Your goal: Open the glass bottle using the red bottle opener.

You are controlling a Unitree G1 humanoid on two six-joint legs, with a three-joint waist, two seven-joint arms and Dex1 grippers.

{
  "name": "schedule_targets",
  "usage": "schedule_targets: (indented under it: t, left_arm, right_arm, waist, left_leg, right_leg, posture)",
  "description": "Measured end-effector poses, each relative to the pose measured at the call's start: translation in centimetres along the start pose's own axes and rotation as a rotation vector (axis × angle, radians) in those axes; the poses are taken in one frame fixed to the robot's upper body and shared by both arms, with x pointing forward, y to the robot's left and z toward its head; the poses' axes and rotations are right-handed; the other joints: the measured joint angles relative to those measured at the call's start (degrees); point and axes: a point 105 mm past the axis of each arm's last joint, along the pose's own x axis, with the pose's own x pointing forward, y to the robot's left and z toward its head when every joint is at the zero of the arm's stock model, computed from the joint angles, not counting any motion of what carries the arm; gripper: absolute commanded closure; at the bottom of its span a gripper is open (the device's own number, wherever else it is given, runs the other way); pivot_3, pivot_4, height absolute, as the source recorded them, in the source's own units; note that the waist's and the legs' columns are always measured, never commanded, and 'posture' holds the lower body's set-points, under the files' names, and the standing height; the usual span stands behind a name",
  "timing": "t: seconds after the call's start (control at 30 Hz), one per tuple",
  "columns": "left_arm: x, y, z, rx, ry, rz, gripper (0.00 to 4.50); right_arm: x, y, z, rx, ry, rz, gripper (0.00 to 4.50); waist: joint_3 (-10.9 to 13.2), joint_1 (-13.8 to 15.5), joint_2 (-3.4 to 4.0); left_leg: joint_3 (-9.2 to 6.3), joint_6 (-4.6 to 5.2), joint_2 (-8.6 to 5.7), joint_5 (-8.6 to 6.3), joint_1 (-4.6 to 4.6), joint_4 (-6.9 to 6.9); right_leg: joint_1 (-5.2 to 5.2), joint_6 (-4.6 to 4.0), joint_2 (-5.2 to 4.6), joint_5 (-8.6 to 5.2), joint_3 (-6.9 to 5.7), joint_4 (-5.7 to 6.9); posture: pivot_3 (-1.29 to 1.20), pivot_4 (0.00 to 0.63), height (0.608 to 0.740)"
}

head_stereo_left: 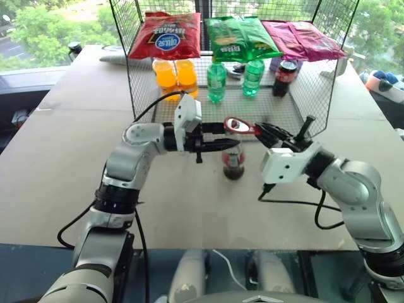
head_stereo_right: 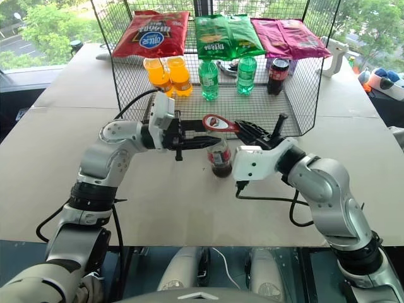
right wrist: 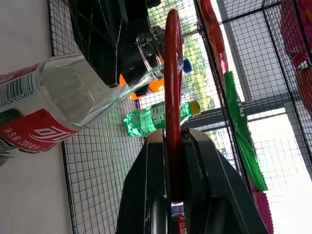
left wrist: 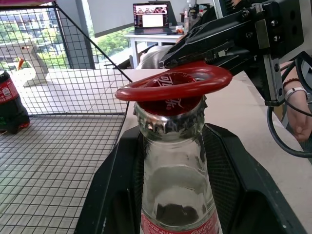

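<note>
Left gripper [head_stereo_left: 218, 144] jaws clamp the bottle [head_stereo_left: 233, 163] neck, right gripper [head_stereo_left: 264, 131] jaws pinch the opener [head_stereo_left: 237, 125] sitting on the cap [left wrist: 169, 95]; ring could slip off when levered.

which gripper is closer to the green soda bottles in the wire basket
Left. The left gripper clamps the glass bottle neck just before the basket, near the green soda bottles; the right gripper, holding the red bottle opener, sits further right.
</note>
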Motion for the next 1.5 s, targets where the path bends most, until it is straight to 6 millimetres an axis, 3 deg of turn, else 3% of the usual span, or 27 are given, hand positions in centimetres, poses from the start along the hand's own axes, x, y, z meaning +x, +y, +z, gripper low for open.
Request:
schedule_targets:
  t: [1.1,1.33,1.5]
  left_arm:
    - [1.3,-0.7,0.3,0.066,0.042,-0.116,2.99]
    - [1.3,-0.7,0.3,0.066,0.042,-0.116,2.99]
    - [1.3,-0.7,0.3,0.067,0.041,-0.115,2.99]
  right_arm:
    - [-1.2,-1.4,0.2,-0.033,0.016,0.121,4.50]
    - [-1.0,-2.5,0.3,0.144,0.034,0.005,4.50]
    - [-1.8,-4.5,-0.4,0.374,0.098,-0.203,4.50]
  waist:
    - [-0.02,-0.32,0.01]
    - [-0.02,-0.28,0.00]
    - [-0.02,-0.25,0.00]
  left_leg:
    - [0.00,0.02,0.10,-0.01,0.10,0.00]
    - [-0.01,0.02,0.10,-0.01,0.09,0.01]
    - [-0.02,0.02,0.10,-0.01,0.08,0.01]
  right_leg:
    - [0.01,0.02,0.08,-0.01,0.03,0.04]
    - [0.00,-0.12,0.07,0.07,0.05,0.04]
    - [0.00,-0.13,0.08,0.08,0.03,0.04]
  posture:
    - [0.00,0.150,0.740]
    - [0.00,0.150,0.740]
    - [0.00,0.150,0.740]
